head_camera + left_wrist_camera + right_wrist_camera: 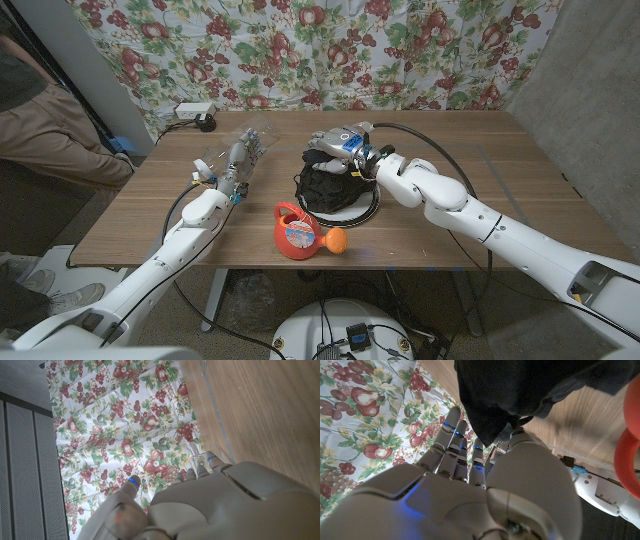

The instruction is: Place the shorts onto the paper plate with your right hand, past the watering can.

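Orange watering can [296,232] fronts the plate [366,211], where the right hand [340,143] pinches the black shorts [328,184].

Head camera looks down from above across the brown wooden table [420,205] toward the fruit-patterned fabric backdrop [300,50]. Both wrist cameras sit close behind their hands, views turned, sharing table and backdrop with it

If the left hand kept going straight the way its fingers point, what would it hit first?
Probably nothing on the table. The left hand points toward the far edge, and the wood ahead looks bare. Beyond that edge hangs the floral curtain, the first thing in line, though depth is hard to judge.
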`<state>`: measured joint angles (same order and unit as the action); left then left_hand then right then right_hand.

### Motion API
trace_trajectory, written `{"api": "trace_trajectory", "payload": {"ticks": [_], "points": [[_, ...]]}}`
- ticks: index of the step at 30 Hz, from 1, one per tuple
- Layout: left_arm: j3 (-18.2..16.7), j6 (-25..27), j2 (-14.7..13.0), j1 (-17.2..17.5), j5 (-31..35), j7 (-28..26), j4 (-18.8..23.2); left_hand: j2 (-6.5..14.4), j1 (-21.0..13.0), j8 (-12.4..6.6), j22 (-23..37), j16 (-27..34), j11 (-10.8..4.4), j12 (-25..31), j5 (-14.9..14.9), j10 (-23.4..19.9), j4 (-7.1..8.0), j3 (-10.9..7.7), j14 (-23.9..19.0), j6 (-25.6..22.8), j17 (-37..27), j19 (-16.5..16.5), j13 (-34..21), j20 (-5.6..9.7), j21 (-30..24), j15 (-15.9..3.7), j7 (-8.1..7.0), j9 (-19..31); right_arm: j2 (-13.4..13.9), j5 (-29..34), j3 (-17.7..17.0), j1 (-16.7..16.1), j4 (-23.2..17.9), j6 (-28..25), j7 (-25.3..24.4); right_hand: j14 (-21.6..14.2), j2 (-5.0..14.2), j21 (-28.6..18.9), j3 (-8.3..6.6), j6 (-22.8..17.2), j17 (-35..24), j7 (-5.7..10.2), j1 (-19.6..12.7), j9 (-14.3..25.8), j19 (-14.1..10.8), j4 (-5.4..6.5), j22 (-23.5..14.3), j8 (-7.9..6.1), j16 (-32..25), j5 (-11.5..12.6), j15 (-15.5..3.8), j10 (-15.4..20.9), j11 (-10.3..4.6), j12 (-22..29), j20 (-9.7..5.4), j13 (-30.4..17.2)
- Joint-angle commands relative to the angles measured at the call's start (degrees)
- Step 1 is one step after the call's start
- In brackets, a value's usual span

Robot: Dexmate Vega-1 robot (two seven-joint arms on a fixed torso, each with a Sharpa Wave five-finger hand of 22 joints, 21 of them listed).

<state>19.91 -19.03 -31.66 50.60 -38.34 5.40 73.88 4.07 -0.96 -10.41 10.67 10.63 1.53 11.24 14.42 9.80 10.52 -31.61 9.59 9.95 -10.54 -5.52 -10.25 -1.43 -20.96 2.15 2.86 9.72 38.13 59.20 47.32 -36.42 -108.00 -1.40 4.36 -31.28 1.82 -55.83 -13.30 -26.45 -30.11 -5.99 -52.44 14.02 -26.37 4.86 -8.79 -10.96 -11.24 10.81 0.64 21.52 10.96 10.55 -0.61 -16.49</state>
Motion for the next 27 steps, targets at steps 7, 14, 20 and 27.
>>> {"api": "trace_trajectory", "payload": {"ticks": [7,14,20,27], "points": [[0.19,0.09,0.16,-0.47,0.28,-0.1,-0.44,5.87,0.02,0.04,0.18,0.19,0.4,0.02,0.27,2.72,0.19,-0.08,3.58,0.86,-0.11,0.07,-0.22,0.03,0.06,0.33,-0.03,0.35,0.03,-0.03,-0.63,0.27,-0.76,-1.51,3.75,6.8,-2.72,6.25,4.62,4.24,3.97,-1.6,8.42,-0.89,-0.24,3.23,-0.25,0.19,0.08,1.34,-0.95,-2.28,1.2,0.12,5.01,2.06],[0.41,0.11,0.27,-0.79,0.57,-0.14,-0.57,5.86,0.1,0.14,0.19,0.14,0.7,-0.09,0.25,3.07,0.22,-0.01,3.77,1.2,-0.12,-0.01,-0.22,0.04,0.17,0.42,0.31,0.35,0.38,-0.73,-1.0,0.48,-1.3,-1.7,5.3,11.14,-3.47,10.91,6.72,5.8,6.64,0.27,11.78,-1.28,1.91,3.75,-0.23,0.05,0.78,2.34,-0.41,-4.51,-0.5,-0.08,9.03,3.2],[0.52,0.39,0.31,-0.89,0.75,-0.5,-0.51,5.84,0.18,0.19,0.2,0.14,0.8,-0.1,0.22,3.2,0.25,0.07,3.86,1.46,-0.14,-0.06,-0.23,0.03,0.24,0.57,0.41,0.35,0.85,-2.38,-1.77,0.51,-1.82,-1.34,5.99,16.33,-3.31,16.78,9.06,8.21,9.76,1.54,16.36,-1.65,4.89,4.33,-0.26,0.07,0.93,3.22,0.23,-7.51,-1.55,-0.01,12.1,4.25],[0.64,0.25,0.44,-1.1,0.82,-0.31,-0.58,5.83,0.24,0.19,0.22,0.15,0.83,-0.08,0.2,3.22,0.27,0.13,3.89,1.54,-0.15,-0.06,-0.23,0.04,0.27,0.61,0.38,0.35,1.35,-3.38,-2.64,0.2,-2.47,-0.92,5.2,19.88,-2.95,22.83,11.45,10.65,13.3,0.26,20.62,-1.99,6.2,4.02,-0.32,0.02,0.54,4.33,0.94,-10.0,-1.26,0.32,12.67,4.8]]}}
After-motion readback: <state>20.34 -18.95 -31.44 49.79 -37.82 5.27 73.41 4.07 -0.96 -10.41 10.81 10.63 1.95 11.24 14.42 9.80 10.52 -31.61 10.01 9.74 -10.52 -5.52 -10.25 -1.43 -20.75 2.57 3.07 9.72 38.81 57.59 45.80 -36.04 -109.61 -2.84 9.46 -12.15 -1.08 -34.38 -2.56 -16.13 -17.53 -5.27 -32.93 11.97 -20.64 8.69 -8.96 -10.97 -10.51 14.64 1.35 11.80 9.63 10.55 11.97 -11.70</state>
